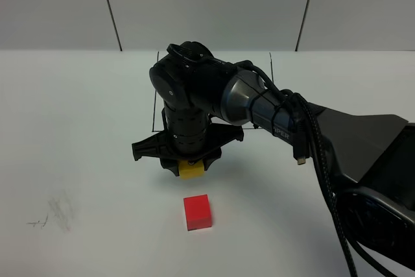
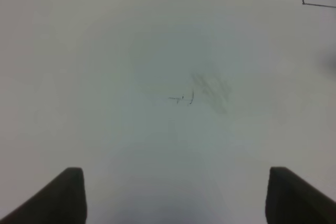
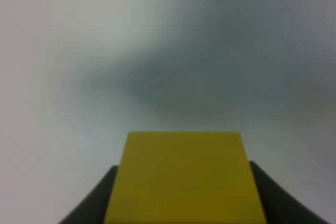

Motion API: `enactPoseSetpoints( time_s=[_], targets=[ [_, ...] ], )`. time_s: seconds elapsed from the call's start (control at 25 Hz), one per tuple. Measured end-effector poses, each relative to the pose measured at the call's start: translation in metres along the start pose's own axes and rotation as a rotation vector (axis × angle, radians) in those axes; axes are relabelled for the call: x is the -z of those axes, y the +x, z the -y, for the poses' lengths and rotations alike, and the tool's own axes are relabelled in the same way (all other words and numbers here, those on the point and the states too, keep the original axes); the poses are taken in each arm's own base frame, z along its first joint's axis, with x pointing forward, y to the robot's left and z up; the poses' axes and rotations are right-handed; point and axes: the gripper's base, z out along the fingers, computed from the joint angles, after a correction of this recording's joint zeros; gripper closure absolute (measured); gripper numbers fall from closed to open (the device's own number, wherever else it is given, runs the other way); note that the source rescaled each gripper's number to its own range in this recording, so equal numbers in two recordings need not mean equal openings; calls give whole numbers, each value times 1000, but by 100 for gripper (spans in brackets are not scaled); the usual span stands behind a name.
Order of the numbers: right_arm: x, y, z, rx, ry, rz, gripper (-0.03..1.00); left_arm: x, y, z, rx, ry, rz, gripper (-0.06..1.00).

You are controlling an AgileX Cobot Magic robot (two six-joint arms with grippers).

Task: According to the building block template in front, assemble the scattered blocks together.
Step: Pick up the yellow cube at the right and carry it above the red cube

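Faint pencil scribble (image 1: 48,220) on the table (image 1: 78,128) is proving illegible. Left gripper (image 2: 176,198) is standing wide open, holding nothing. Right gripper (image 1: 189,165) is clamping the yellow cube (image 1: 190,173) between part-closed jaws. The red cube (image 1: 198,212) is lying near it, apart, on the camera's side. Arm lettering (image 1: 283,133) is showing only "PER".

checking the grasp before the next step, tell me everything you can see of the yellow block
The yellow block is a small matte cube with plain faces and no visible marks. It sits between the jaws of the right gripper, with dark fingers against two opposite sides, and the gripper hides most of it in the high view. It hangs above the white table. The red block lies apart from it, nearer the camera.
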Motion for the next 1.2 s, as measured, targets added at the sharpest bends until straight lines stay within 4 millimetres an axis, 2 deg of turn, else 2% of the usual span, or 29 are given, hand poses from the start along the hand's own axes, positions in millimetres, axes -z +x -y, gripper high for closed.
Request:
enactPoseSetpoints(
  time_s=[0.68,1.2],
  targets=[
    [-12,1,0,-2,16,-20,47,0,0,0,0,0,0,-6],
    [-29,8,2,-9,29,-78,47,0,0,0,0,0,0,-6]
  ],
)
